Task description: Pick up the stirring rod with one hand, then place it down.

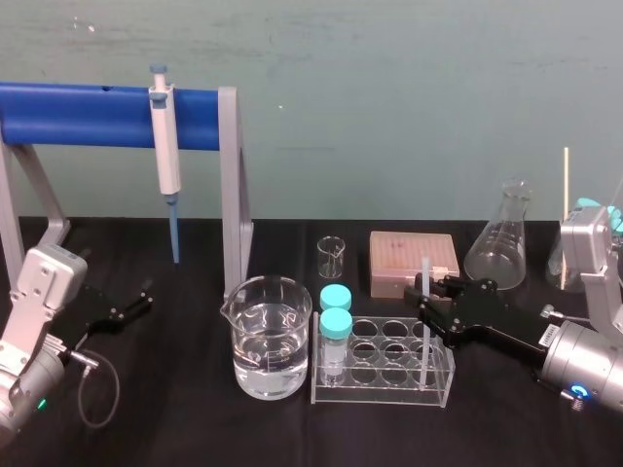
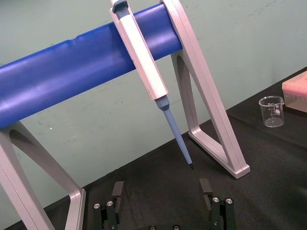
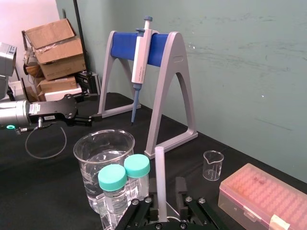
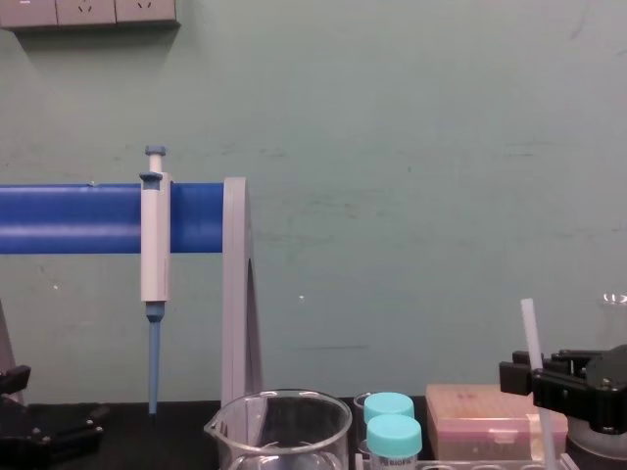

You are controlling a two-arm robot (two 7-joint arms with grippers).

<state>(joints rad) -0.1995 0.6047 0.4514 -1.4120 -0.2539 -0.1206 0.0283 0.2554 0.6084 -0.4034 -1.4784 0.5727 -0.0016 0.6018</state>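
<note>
Table (image 1: pixel 195 428): beaker (image 1: pixel 271 336) holds water (image 1: pixel 271 368), rack (image 1: pixel 389 394) 2 capped tubes (image 1: pixel 336 326); right gripper (image 1: pixel 426 304) releases stirring rod (image 1: pixel 424 272); left gripper (image 2: pixel 161 189) spread, far-left.

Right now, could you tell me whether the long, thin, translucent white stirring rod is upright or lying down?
Upright: the stirring rod stands in the clear plastic tube rack, with the right gripper at its upper part.

A pale green wall (image 1: pixel 389 78) runs behind the whole scene, its paint scuffed and flecked with small white marks. The table (image 1: pixel 175 418) is covered in matt black. High on the wall sits a row of white power outlets (image 4: pixel 88 10) (cut off by the chest view's top edge). Beyond the table's left end, brown cardboard boxes (image 3: pixel 53 48) are stacked. The light is even.
</note>
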